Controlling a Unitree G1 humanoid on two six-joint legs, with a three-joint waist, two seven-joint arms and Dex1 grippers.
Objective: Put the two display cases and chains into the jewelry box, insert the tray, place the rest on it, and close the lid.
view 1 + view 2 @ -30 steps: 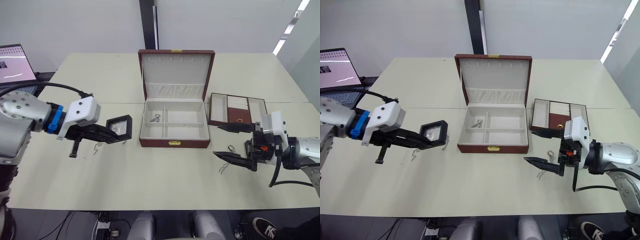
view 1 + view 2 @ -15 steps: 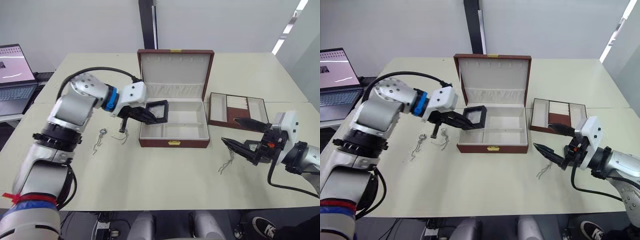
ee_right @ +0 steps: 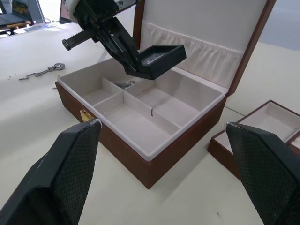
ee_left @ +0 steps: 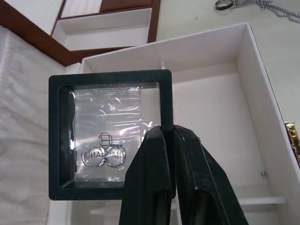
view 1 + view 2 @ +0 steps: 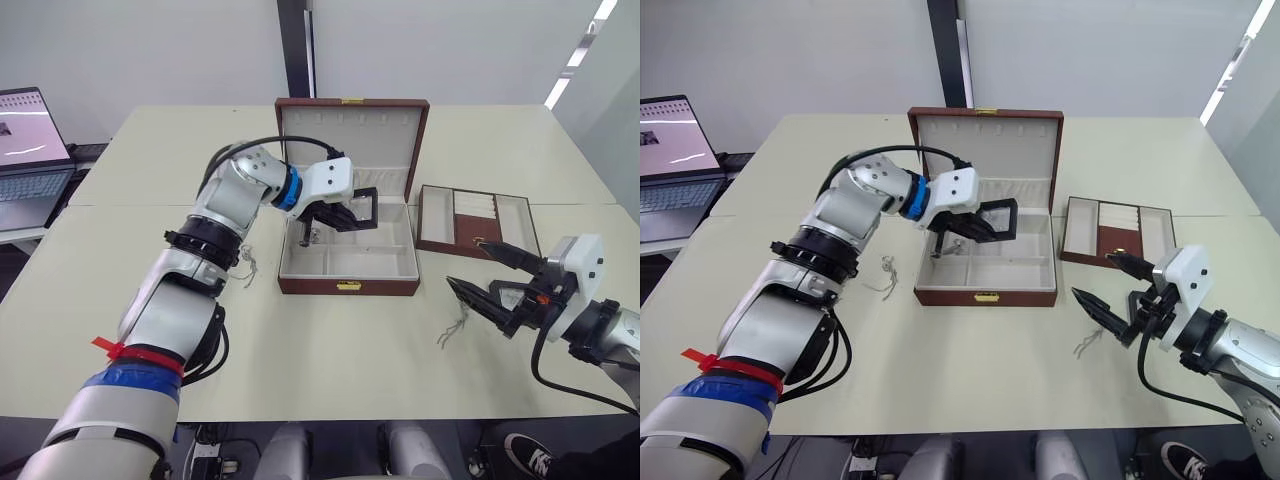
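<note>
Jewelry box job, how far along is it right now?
Early. A chain already lies in a back compartment of the open jewelry box. The left gripper, jaws shut on a display case, holds it above the box. Left to do: chains on the table, the tray beside the box, and the upright lid.

display case pinched by left gripper | over open jewelry box

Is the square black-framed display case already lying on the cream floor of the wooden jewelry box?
No, the left gripper holds the black-framed display case in the air above the reddish-brown wooden jewelry box.
</note>
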